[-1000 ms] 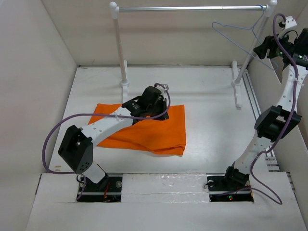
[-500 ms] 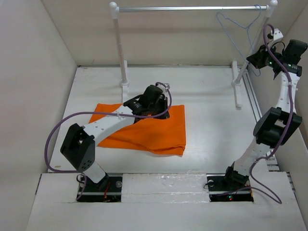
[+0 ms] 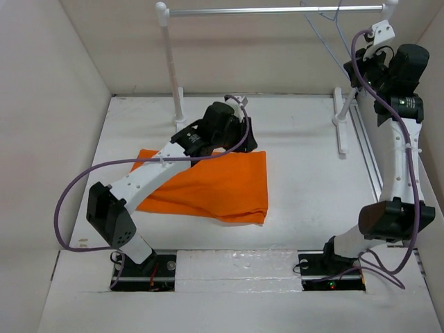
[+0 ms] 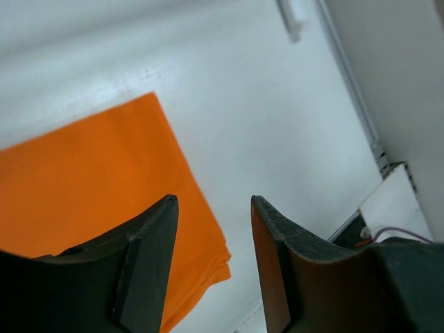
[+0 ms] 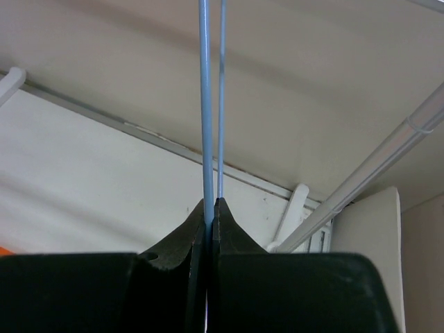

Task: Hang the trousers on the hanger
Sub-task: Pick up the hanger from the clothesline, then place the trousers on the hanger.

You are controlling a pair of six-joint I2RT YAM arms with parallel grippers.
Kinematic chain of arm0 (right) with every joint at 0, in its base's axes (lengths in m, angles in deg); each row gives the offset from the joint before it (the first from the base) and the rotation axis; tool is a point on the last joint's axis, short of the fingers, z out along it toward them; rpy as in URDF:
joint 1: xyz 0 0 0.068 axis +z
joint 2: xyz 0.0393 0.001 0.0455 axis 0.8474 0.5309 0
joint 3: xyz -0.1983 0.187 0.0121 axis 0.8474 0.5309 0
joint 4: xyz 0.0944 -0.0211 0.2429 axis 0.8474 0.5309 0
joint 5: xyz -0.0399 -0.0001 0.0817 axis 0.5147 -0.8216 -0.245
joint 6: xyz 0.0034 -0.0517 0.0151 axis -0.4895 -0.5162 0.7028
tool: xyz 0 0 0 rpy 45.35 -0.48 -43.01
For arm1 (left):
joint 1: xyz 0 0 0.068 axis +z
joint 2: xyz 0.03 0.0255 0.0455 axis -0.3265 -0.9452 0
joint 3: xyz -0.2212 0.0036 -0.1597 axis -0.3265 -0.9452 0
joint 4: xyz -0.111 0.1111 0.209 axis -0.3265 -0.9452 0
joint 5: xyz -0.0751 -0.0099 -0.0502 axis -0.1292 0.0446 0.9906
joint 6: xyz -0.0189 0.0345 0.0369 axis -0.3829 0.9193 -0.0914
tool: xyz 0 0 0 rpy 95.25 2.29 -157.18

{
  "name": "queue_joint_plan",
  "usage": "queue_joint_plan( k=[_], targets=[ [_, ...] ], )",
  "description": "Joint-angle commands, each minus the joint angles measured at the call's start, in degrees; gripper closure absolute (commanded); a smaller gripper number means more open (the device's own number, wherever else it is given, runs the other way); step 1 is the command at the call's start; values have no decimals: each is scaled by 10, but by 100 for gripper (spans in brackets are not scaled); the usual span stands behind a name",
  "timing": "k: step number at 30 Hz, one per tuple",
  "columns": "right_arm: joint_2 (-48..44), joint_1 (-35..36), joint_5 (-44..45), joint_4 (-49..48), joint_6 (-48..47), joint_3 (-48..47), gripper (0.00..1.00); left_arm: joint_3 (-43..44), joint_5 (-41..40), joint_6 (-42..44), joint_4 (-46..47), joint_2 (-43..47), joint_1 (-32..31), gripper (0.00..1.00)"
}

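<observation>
The orange trousers (image 3: pixel 215 184) lie folded flat on the white table, left of centre; the left wrist view shows them (image 4: pixel 83 180) filling its left side. My left gripper (image 3: pixel 239 139) hovers over their far edge. It (image 4: pixel 213 205) is open, and between the fingers only cloth and table show far below. The pale blue hanger (image 3: pixel 325 31) is lifted off the right end of the rail (image 3: pixel 270 10). My right gripper (image 3: pixel 355 68) is raised high beside the right post. In the right wrist view it (image 5: pixel 210 205) is shut on two thin hanger wires (image 5: pixel 206 104).
The rail's white left post (image 3: pixel 172 62) and its foot stand behind the trousers. The right post (image 5: pixel 388 159) and foot (image 3: pixel 340 132) are close to my right arm. Beige walls enclose the table on three sides.
My left gripper has opened and lifted off the trousers, which stay flat. My right gripper has closed on the hanger wires and risen, moving the hanger up and left off the rail.
</observation>
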Motion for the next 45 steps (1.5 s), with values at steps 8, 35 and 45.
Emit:
queue_joint_plan(
  k=[8, 35, 45],
  targets=[
    [-123, 62, 167, -62, -15, 200, 100, 166, 40, -28, -9, 24, -5, 48],
    [-328, 289, 308, 25, 45, 495, 100, 410, -200, -37, -54, -216, -87, 42],
    [-345, 400, 405, 45, 84, 502, 100, 392, -242, -50, -45, -232, -87, 65]
  ],
)
